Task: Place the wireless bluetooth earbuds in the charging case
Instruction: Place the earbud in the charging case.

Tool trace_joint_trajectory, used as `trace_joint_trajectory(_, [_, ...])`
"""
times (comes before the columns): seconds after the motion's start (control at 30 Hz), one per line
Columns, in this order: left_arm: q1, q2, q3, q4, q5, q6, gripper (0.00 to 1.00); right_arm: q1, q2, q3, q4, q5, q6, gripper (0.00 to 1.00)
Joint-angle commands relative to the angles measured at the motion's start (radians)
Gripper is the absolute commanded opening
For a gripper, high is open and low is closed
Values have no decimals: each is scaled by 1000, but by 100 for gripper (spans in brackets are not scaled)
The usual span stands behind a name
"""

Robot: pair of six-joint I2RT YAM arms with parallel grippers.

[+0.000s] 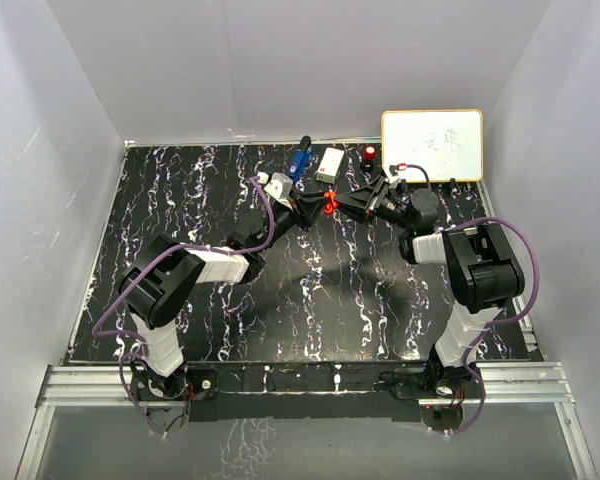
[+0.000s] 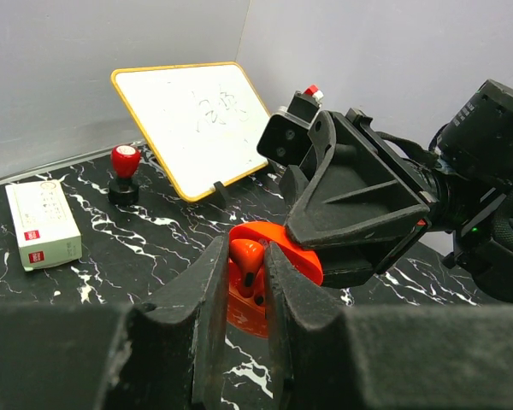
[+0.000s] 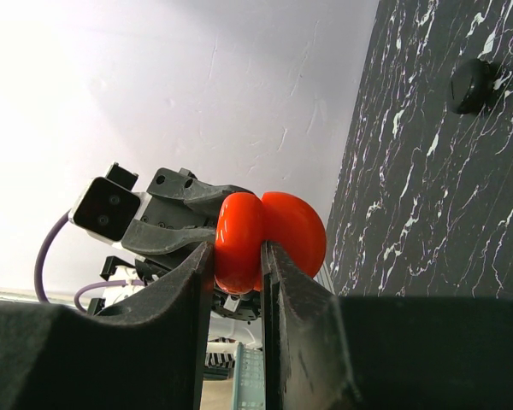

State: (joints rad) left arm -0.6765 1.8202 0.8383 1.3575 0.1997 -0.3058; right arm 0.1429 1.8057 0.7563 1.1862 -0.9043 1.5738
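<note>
The charging case (image 1: 328,204) is a small, glossy red-orange shell held between the two arms over the far middle of the black, white-veined worktop (image 1: 280,300). The arms reach in from opposite sides and meet at it.

The left claw (image 1: 311,210) is closed on the case from the left. In the left wrist view its two dark fingers (image 2: 207,312) pinch one rounded part of the case (image 2: 280,249), and a few dark spots show on the red surface between them, too small to identify. The right claw (image 1: 343,203) is closed on the case from the right. In the right wrist view that claw (image 3: 238,252) clamps one lobe of the case (image 3: 284,229), and a second rounded lobe bulges just beyond the fingers. The case does not touch the worktop.

Along the far edge, a whiteboard (image 1: 432,145) with an orange frame leans against the back wall. A red-topped stamp (image 1: 369,154) stands just left of it, then a small white box (image 1: 330,165), then a blue object (image 1: 300,163). The right wrist view also shows a small dark round piece (image 3: 470,85) lying alone on the worktop, well apart from the case.
</note>
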Motion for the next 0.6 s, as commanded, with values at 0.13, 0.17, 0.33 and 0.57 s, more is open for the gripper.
trace_joint_trajectory(0.13, [-5,-40,27,-1,5,28,23,-2,-1,21,81,5,8,0])
trace_joint_trajectory(0.17, [-5,-42,27,-2,3,28,25,-2,-1,21,81,5,9,0])
trace_joint_trajectory(0.33, [-5,-47,35,-11,-2,34,34,-3,0,22,81,5,9,0])
trace_joint_trajectory(0.57, [-5,-72,22,7,-69,51,50,-2,0,20,82,6,9,0])
